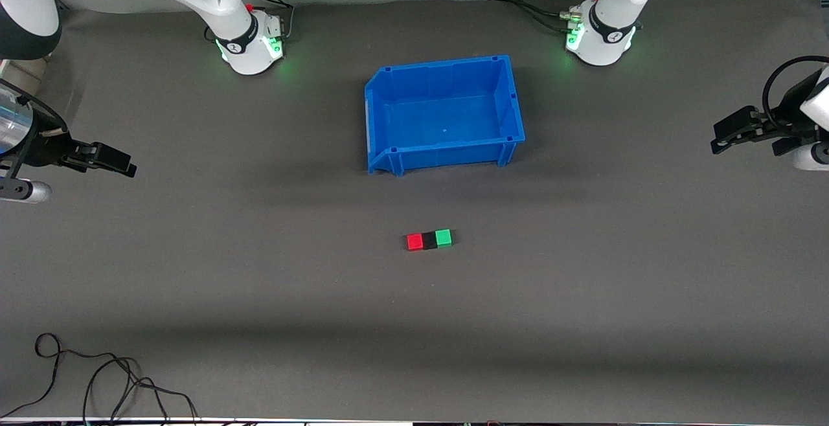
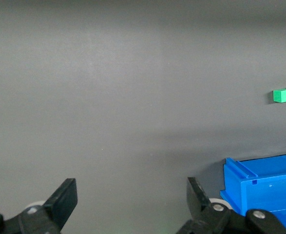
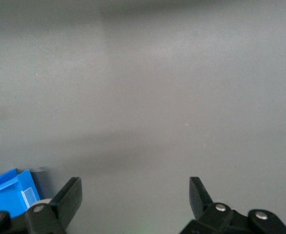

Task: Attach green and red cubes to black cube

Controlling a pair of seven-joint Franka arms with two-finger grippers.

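The black cube point(image 1: 429, 240) sits on the dark grey table mat point(image 1: 259, 283), about midway between the two ends of the table, with the red cube point(image 1: 414, 242) touching it on the side toward the right arm's end and the green cube point(image 1: 443, 237) touching it on the side toward the left arm's end. The three form one short row, nearer to the front camera than the blue bin point(image 1: 388, 118).

The bin is an open plastic storage bin with nothing in it; its bare floor shows. No readable writing shows on it or on the cubes.

The left gripper point(image 1: 735, 129) hangs at the left arm's end of the table, fingers spread wide and holding nothing. The right gripper point(image 1: 110, 159) hangs at the right arm's end, likewise wide apart and empty. Both arms wait well apart from the cubes.

A loose black cable point(image 1: 97, 374) lies coiled on the mat near the front camera, toward the right arm's end. Nothing stands between the cubes and the bin.
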